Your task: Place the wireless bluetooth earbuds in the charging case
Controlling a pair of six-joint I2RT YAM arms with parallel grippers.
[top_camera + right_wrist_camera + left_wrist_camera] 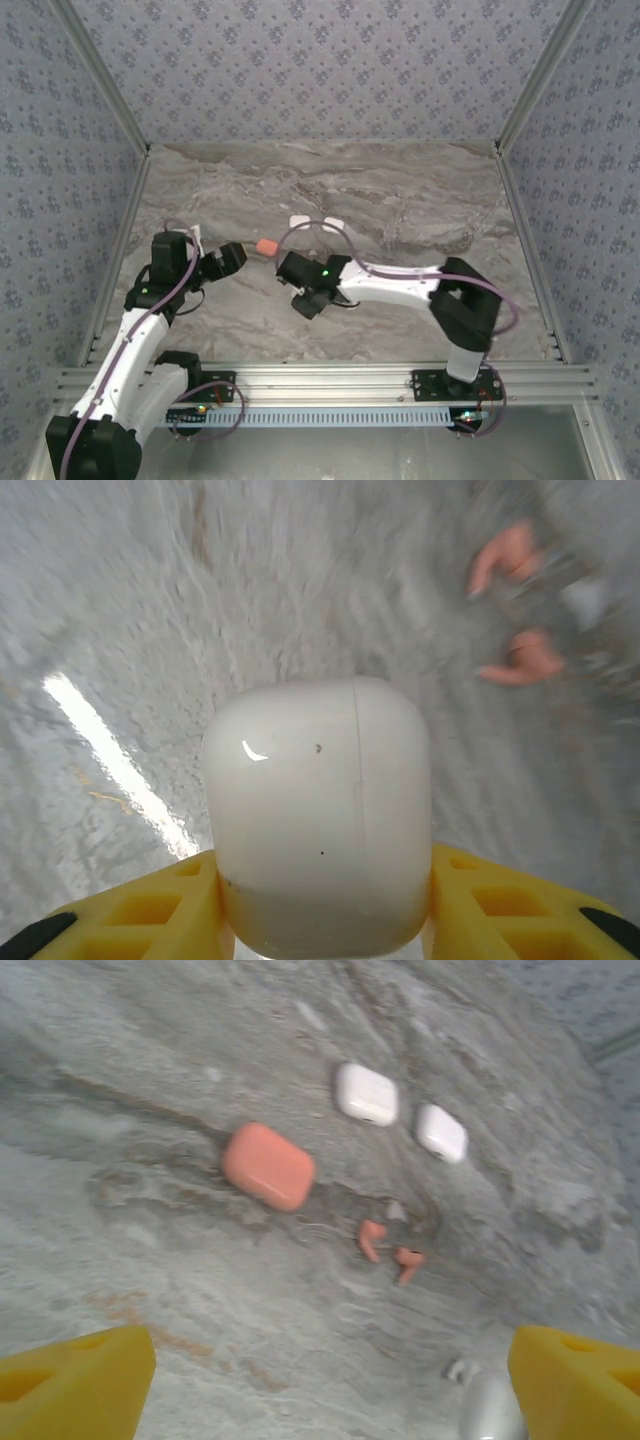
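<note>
Progress looks nil: two coral-red stemmed earbuds (372,1240) lie loose mid-bench (400,200) beside a shut coral-red rounded case (268,1166), while the right end effector (325,900) clamps a closed glossy white rounded case (320,810) and the left end effector (330,1380) hangs spread, empty.

Left arm (135,345) and right arm (395,284) are wearing white shells, black joints, purple cables; yellow fingers (75,1380) are tipping both.

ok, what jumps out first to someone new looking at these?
The glossy white rounded case, close up in the right wrist view, clamped in the right gripper. Then the coral-red rounded case on the grey marbled table, with two tiny coral-red stemmed earbuds lying loose just beside it, not touching.
</note>
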